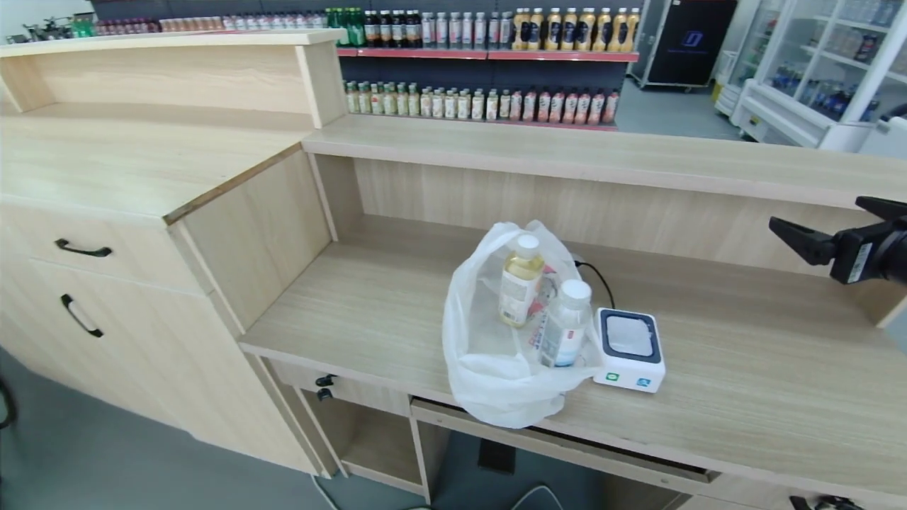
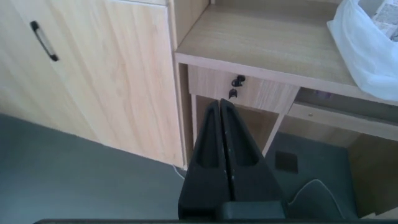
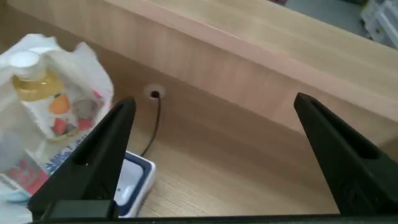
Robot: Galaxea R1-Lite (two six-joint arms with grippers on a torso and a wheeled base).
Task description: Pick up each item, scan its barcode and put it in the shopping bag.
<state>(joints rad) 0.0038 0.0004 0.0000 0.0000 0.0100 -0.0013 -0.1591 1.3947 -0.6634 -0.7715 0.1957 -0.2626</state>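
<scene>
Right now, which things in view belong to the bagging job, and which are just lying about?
Job: shopping bag, yellow drink bottle and clear bottle inside it, scanner beside it.
Background: drink shelves, glass fridges, drawer handles.

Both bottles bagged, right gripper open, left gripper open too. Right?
Not quite: the left gripper is shut, as the left wrist view shows. The yellow bottle and the clear bottle are in the shopping bag, and the right gripper is open.
</scene>
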